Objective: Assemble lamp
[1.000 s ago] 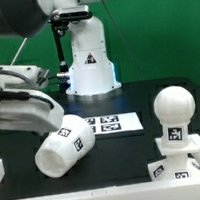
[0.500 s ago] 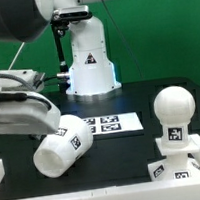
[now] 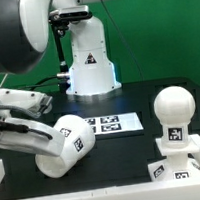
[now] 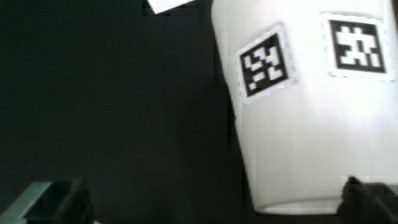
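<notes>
1. The shade [image 3: 63, 144] lies on its side on the black counter [image 3: 115, 157], at the exterior view's left, tags facing outward.
2. The end effector [image 4: 205, 200] is spread wide, with the shade lying under its right finger; the wrist view shows a gap on at least one side, so nothing is gripped.
3. In the wrist view the shade [image 4: 311, 110] fills the right part of the frame, two square tags on its wall.
4. The bulb [image 3: 174, 112] stands upright on its stem at the exterior view's right, seated on the base [image 3: 181, 164], whose tagged edge shows at the frame's bottom.
5. The marker board [image 3: 109, 124] lies flat on the counter between shade and bulb, just beside the shade.
6. The white pedestal [image 3: 89, 59] stands behind, well apart from the parts.
</notes>
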Controlling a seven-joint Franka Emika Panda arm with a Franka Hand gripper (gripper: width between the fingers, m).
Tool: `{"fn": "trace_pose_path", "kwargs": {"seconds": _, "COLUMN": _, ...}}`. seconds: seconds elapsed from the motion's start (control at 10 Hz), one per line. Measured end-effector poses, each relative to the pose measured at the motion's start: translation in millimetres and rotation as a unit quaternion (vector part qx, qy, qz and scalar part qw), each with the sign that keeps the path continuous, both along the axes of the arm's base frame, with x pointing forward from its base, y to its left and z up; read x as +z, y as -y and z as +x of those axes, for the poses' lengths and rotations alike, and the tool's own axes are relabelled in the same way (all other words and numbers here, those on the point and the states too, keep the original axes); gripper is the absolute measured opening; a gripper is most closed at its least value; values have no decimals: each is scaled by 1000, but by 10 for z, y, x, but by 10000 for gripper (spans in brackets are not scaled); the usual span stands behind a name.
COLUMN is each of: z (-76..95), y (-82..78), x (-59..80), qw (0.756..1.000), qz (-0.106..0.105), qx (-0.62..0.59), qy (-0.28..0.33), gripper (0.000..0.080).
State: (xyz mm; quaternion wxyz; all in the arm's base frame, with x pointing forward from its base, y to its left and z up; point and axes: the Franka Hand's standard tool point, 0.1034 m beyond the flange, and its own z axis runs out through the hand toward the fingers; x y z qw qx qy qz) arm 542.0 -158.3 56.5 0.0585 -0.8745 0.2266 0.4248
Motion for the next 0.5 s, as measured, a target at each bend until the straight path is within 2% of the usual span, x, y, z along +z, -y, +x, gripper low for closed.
{"fn": "trace_pose_path", "kwargs": {"seconds": 0.4, "z": -17, "y": 16, "x": -17, "qw": 1000, "qz": -2, "qx": -8, "qy": -3, "gripper": 699}}
{"fn": "trace_pose_path", "kwargs": {"seconds": 0.5, "z": -47, "y": 47, "x": -74, "qw": 1000, "qz": -8, "qx": -19, "qy": -10, "gripper": 699}}
